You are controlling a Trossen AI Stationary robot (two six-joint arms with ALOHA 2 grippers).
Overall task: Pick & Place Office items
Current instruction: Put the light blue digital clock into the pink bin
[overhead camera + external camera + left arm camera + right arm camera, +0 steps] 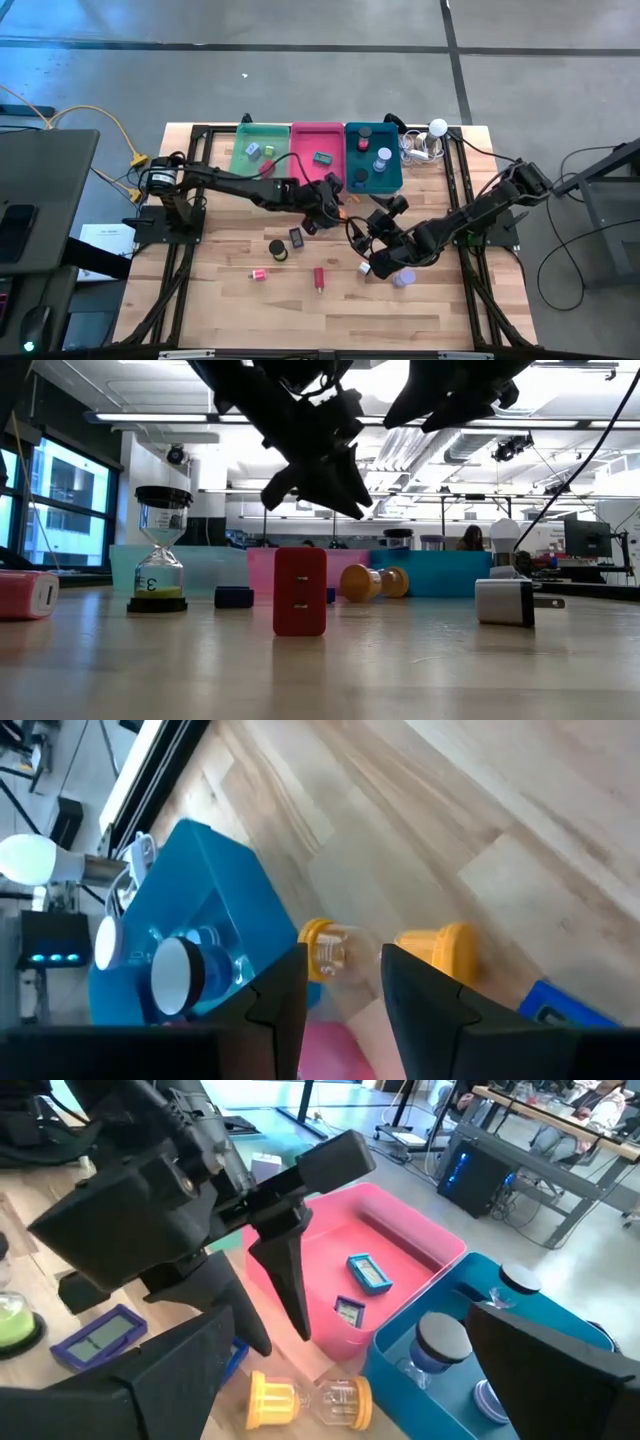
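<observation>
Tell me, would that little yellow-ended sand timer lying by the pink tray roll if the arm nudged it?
Probably. The yellow sand timer lies on its side on round end caps, so a push across its length should roll it. Its clear middle looks thin, perhaps fragile and slippery. The left gripper hangs right above it.

Trays: green (pixel 262 152), pink (pixel 317 155) and teal (pixel 372 157) are ranged at bench (pixel 240 300) rear | left claw (pixel 328 212) is held before pink tray | right claw (pixel 380 262) is raised near white item (pixel 403 279) | red block (pixel 319 278) is seen mid-bench
</observation>
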